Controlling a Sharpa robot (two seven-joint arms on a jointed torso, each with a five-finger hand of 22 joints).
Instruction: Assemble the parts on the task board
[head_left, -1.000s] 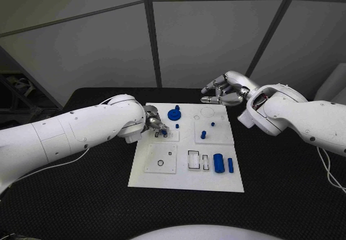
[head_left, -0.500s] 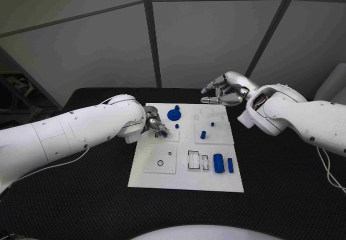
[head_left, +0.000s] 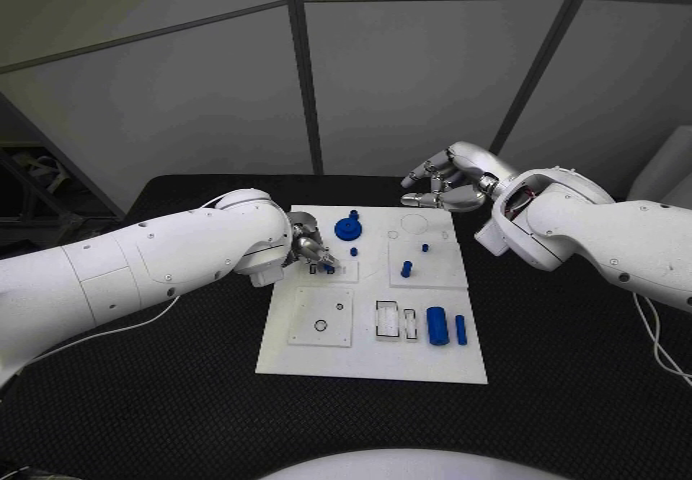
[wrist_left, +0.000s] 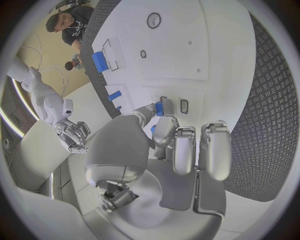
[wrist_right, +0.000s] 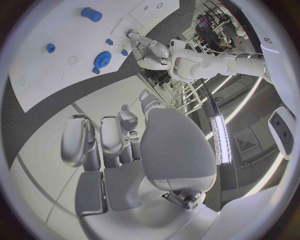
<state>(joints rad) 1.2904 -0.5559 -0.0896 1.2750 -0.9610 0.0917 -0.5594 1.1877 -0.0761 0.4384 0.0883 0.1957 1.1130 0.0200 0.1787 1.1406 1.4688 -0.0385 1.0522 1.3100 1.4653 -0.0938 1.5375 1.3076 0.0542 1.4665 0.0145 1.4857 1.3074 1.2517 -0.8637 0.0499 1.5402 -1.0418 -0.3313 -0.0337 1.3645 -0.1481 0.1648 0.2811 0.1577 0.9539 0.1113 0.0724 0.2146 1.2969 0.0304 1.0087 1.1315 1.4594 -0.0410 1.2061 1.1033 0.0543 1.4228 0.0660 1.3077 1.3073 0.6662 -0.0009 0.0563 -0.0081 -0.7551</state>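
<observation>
Here a small blue part (wrist_left: 159, 108) sits pinched in the left hand (head_left: 312, 251), low over the task board (head_left: 372, 360) just below the blue gear (head_left: 348, 230). Best lower it straight, keeping it upright over its slot. The right hand (head_left: 450, 184) hovers beyond the board's far edge, fingers curled round nothing.

Blue gear (head_left: 348, 229) just beside left hand (head_left: 310, 249).
</observation>
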